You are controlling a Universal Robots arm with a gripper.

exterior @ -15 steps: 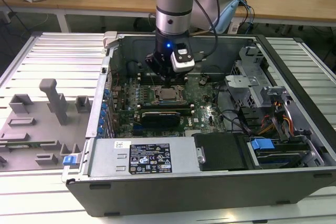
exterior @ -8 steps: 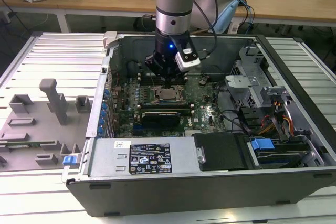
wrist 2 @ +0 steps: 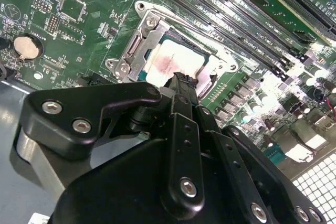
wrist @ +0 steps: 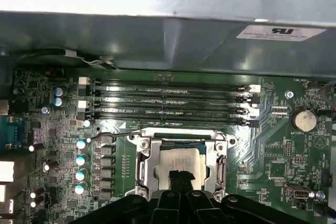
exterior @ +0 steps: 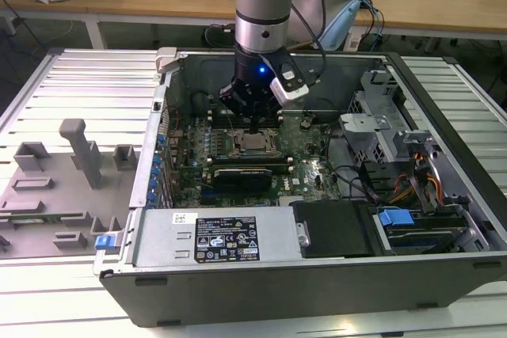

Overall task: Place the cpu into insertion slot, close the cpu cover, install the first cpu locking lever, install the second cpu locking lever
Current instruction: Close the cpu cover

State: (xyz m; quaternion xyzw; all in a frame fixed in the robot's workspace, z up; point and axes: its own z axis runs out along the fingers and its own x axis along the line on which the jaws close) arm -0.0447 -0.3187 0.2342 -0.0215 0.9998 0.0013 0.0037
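The gripper (wrist: 181, 178) has its two fingers drawn together into one narrow black tip with nothing between them. In both wrist views the tip comes down over the cpu (wrist: 178, 162). I cannot tell whether it touches the metal top or hangs just above it.

The cpu lies flat inside the insertion slot (wrist: 178, 143). The cpu cover (wrist: 143, 167) appears to lie around it, with the chip showing through its window. I cannot tell whether the cover is fully down.

In the exterior view the gripper (exterior: 252, 120) stands at about 12 o'clock from the cpu (exterior: 253, 142), just above it. A long black card (exterior: 242, 173) lies near the cpu at 6 o'clock, the drive cage (exterior: 380, 104) is well off at 2 o'clock, and a grey fixture tray (exterior: 63, 172) lies outside the case at 9 o'clock. The memory slots (wrist: 168, 100) run just beside the socket.

By my judgement the chip is light, stiff and thin, with a smooth top that would slip under a pinch. Its underside and the socket contacts are probably fragile, so the sound hold is by two opposite edges, kept level. The cover looks like thin springy sheet metal, best pressed on its solid rim rather than across the window.
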